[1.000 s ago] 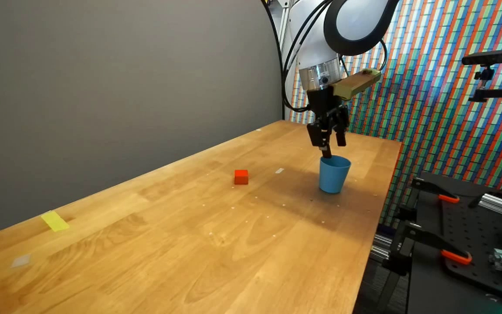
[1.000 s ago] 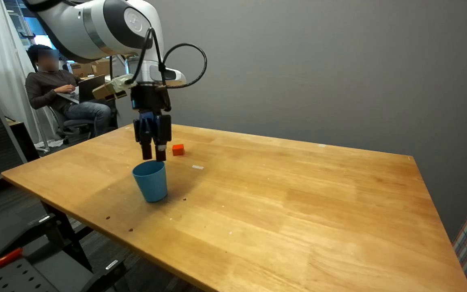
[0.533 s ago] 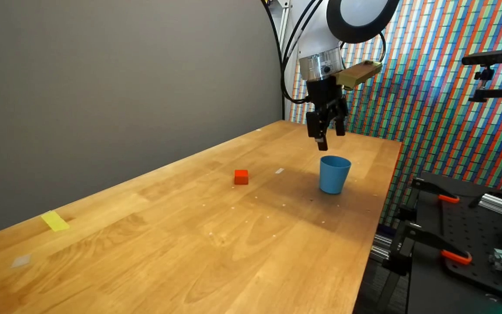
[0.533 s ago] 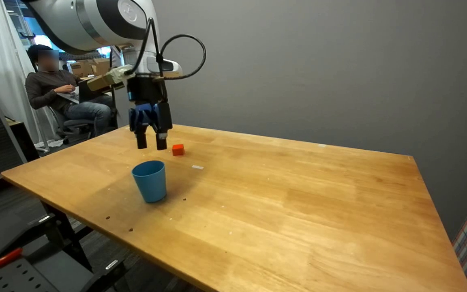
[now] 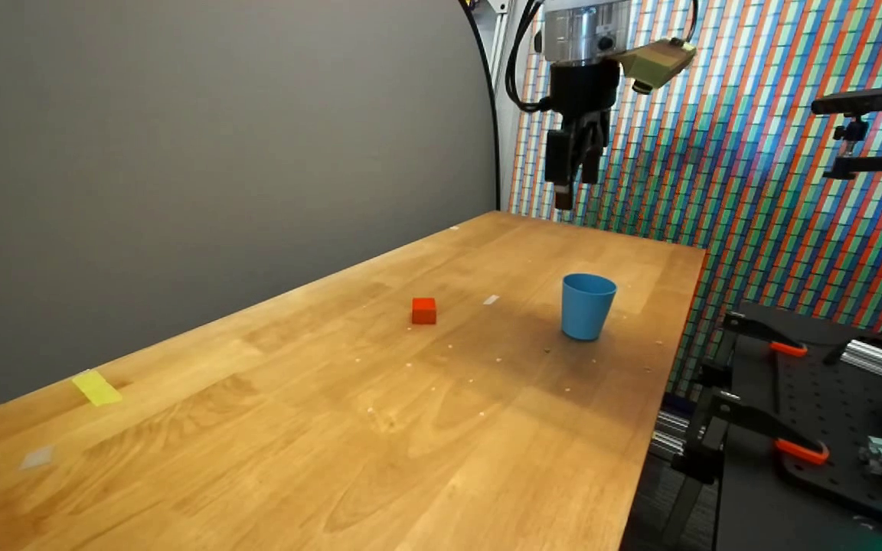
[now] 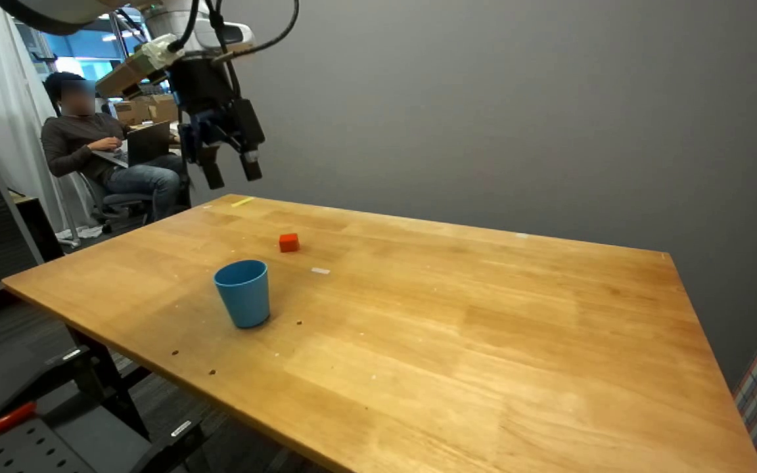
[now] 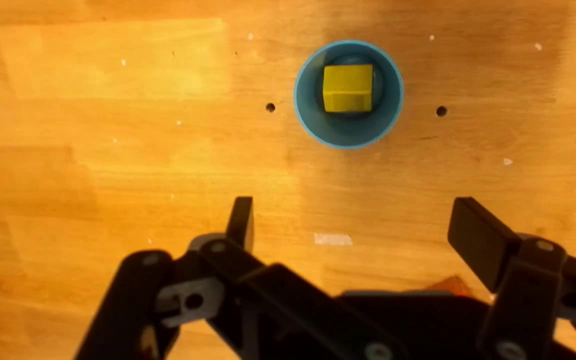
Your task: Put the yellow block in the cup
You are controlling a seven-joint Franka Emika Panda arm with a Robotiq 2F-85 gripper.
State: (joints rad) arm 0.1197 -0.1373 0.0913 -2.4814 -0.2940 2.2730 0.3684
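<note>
Nearest the wrist camera: tool (image 6: 233, 173), hanging well above the bench (image 6: 483, 341), its body leaning in an exterior view. Its fingers (image 7: 480, 244) are spread wide; bench surface and a pale strip (image 7: 333, 239) show through the gap in the wrist view.

Below the tool, well apart from it: cup (image 6: 245, 299), blue, slightly tapered, upright on the bench in both exterior views. The yellow block (image 7: 348, 78) sits inside the cup, rim all round it as seen in the wrist view; whether it touches the cup's side, cannot tell. Both exterior views: block hidden by the cup. Two dark holes (image 7: 270, 107) in the bench, one on either side of the cup.

Past the cup, in an exterior view: pale strip again, then red block (image 6: 289, 243) on the bench, apart from the cup; wrist view catches only part of it behind the tool. Farther: flat yellow strip (image 6: 242, 202) near the bench's back corner. Grey wall (image 6: 483, 118) behind the bench's far edge. Well past the bench: seated person (image 6: 73, 141) with a laptop (image 6: 148, 142), face blurred.
</note>
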